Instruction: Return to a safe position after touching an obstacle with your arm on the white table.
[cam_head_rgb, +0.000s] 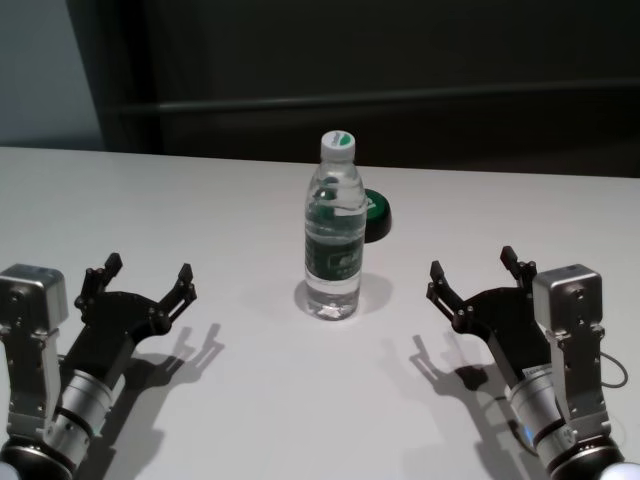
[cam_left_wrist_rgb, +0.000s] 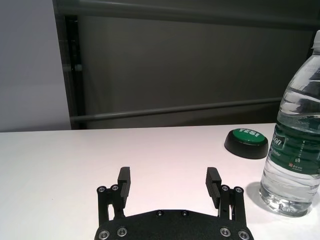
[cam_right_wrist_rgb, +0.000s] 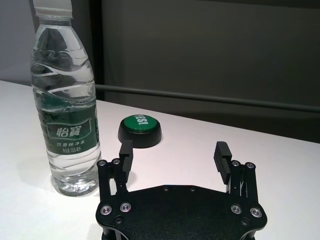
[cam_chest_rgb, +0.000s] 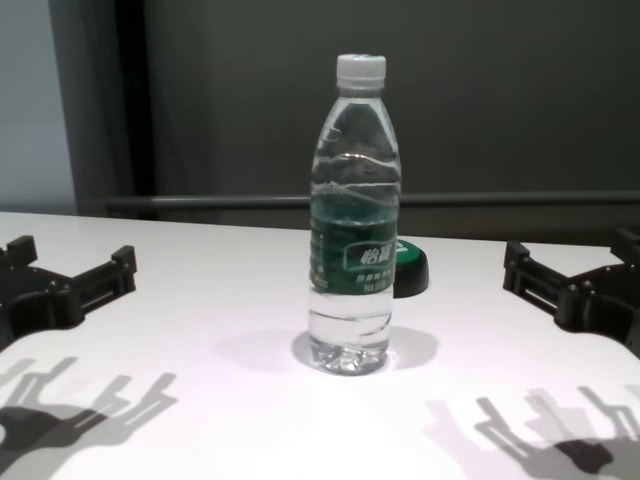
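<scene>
i see the water bottle (cam_head_rgb: 333, 232) standing upright near the middle of the white counter (cam_head_rgb: 200, 200), cap on, green label facing me. just behind it, a little to its right, sits a low black disc with a green top (cam_head_rgb: 376, 214). my left hand (cam_head_rgb: 148, 277) hovers low over the counter well to the left of the bottle, fingers spread wide and grasping nothing. my right hand (cam_head_rgb: 472, 272) mirrors it on the right side, also released and empty. neither hand touches the bottle; both cast shadows on the counter.
</scene>
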